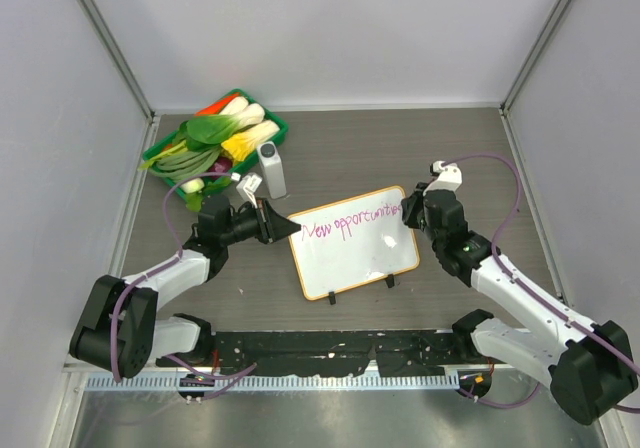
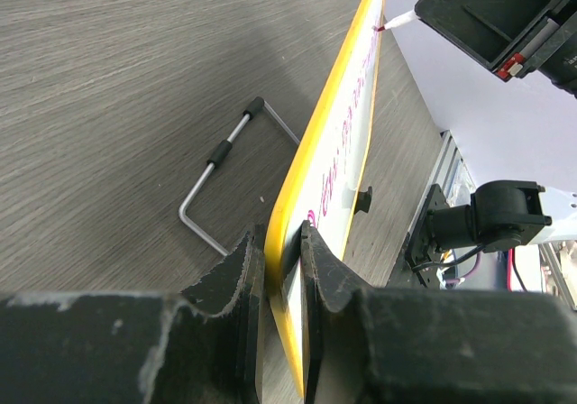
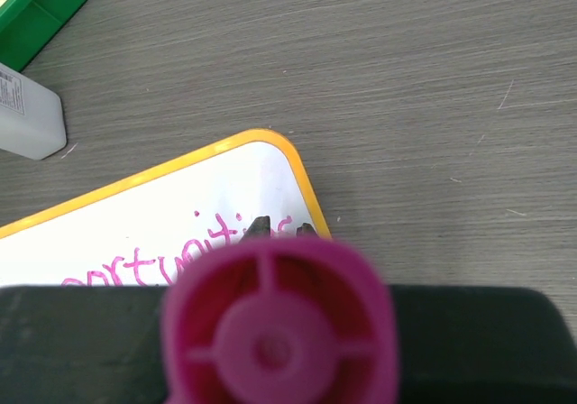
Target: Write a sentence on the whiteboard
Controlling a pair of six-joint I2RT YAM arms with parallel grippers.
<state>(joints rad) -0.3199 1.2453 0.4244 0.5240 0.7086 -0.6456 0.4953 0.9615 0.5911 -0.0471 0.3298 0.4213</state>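
The whiteboard [image 1: 355, 246], white with an orange frame and two black clip feet, stands tilted on the table between the arms. The sentence [image 1: 350, 225] runs in pink along its far part, reading "New opportunities". My left gripper [image 1: 283, 227] is shut on the board's left edge, its fingers clamping the frame in the left wrist view [image 2: 287, 273]. My right gripper [image 1: 409, 211] is shut on a pink marker [image 3: 279, 327], whose butt end fills the right wrist view. The marker's tip [image 2: 380, 28] touches the board at the end of the last word [image 3: 216, 242].
A green basket [image 1: 268, 128] of toy vegetables stands at the far left. A white bottle [image 1: 272, 170] stands beside it, just beyond the board. A bent metal stand [image 2: 221, 169] lies on the table behind the board. Grey walls close three sides.
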